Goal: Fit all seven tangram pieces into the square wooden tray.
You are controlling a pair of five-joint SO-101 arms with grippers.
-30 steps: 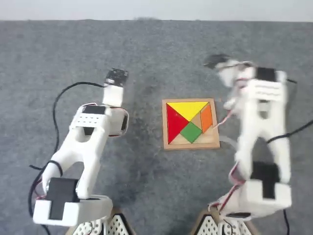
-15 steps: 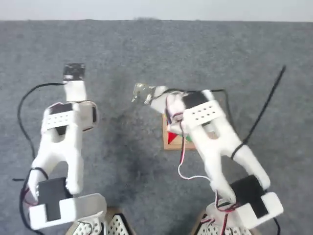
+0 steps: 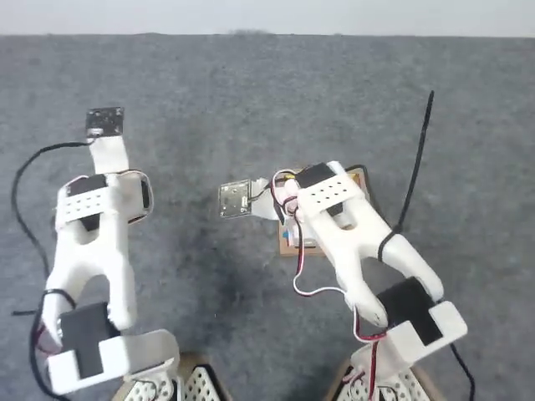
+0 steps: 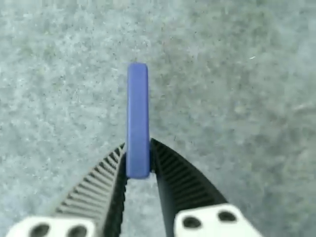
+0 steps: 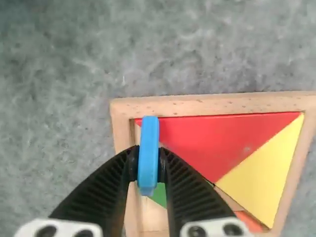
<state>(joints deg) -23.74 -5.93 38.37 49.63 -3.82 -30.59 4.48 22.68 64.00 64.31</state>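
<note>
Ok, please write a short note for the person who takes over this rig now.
Left pincer: shut on the dark blue piece, over the grey mat, far from the wooden tray.
Right pincer: shut on the light blue piece, over the tray's corner, beside the red triangle.
Done: red triangle, yellow triangle and green piece lie in the tray.
Left: seat both blue pieces.

left arm [image 3: 88,242]: extended, well apart from tray [image 5: 197,103]
left gripper [image 4: 138,154]: clamped on dark blue piece [image 4: 138,113], held edge-on
right arm [image 3: 351,238]: stretched over tray
right gripper [image 5: 148,157]: clamped on light blue piece [image 5: 148,143], over tray corner
</note>
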